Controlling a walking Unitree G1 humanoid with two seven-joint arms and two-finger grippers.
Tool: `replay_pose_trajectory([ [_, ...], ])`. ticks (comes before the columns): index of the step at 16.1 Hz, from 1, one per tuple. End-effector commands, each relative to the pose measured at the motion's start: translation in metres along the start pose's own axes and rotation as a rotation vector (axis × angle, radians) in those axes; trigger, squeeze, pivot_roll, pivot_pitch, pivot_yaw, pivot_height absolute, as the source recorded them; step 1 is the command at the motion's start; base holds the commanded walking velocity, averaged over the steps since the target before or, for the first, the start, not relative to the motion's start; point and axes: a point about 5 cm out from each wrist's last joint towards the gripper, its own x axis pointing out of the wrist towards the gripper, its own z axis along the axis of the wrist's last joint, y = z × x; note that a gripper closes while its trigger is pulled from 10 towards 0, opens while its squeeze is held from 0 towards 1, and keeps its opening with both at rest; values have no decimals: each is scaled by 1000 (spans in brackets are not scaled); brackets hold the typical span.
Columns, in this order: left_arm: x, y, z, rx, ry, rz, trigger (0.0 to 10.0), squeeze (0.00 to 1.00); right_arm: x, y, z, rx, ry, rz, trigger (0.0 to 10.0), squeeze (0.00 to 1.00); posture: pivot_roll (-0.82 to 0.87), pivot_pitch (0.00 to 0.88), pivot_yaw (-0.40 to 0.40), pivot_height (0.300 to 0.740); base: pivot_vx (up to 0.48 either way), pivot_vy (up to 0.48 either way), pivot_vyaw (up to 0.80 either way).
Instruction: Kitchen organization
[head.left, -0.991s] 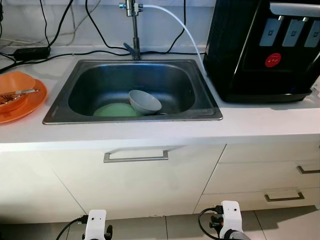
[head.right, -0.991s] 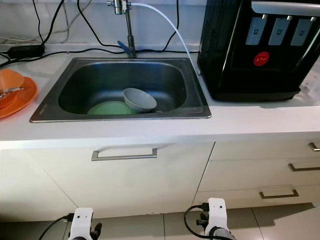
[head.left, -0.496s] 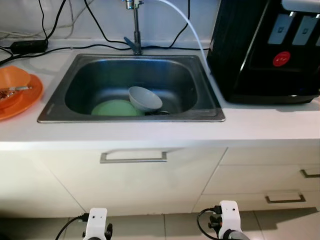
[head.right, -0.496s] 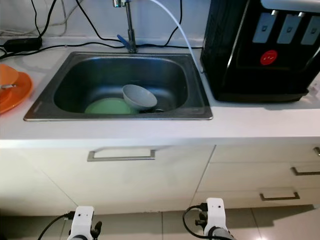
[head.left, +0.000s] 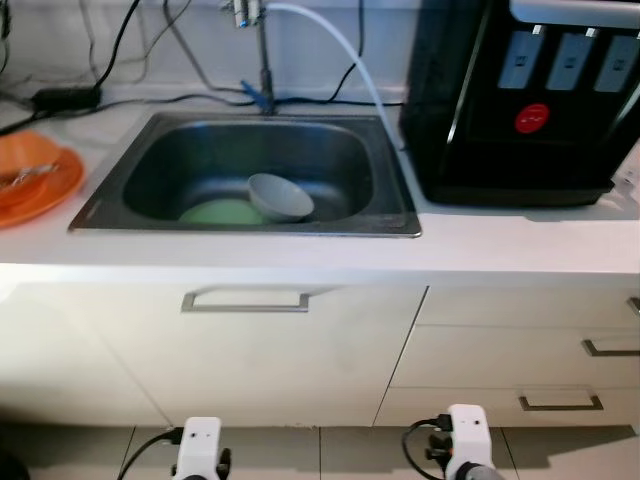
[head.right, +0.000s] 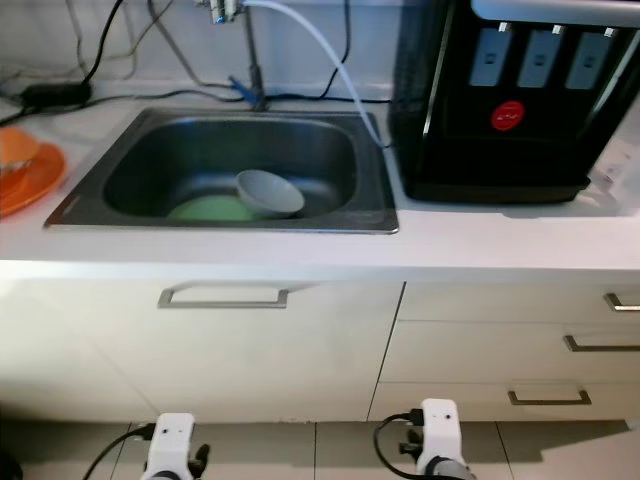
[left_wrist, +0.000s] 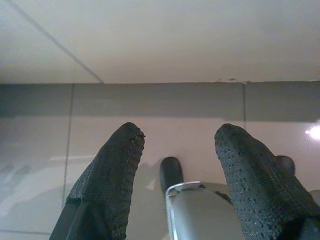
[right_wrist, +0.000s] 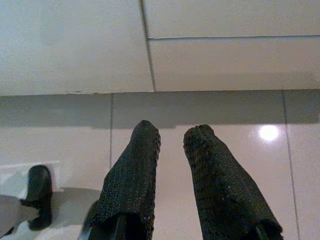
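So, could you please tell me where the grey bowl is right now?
The grey bowl lies tilted in the sink, against the green plate on its left, near the front wall.

left gripper (left_wrist: 177, 150): hanging low, fingers apart | right gripper (right_wrist: 172, 137): hanging low, narrow gap

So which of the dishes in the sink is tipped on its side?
The grey bowl: it leans on its side against the flat green plate at the bottom of the sink.
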Motion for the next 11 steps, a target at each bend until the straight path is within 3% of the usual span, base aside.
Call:
replay_pose_trajectory([
  [1,-1,4,-3,-7,14,16,10000,0,1,4,2,2,2,11,10000,0,58,47,-15,740,0,0,0],
  [7,-1,4,-3,-13,12,18,10000,0,2,6,4,-5,-5,21,10000,0,60,46,-17,740,0,0,0],
  [11,2,5,12,-39,-74,33,10000,0,4,8,16,-6,-57,35,10000,0,57,49,-16,740,0,0,0],
])
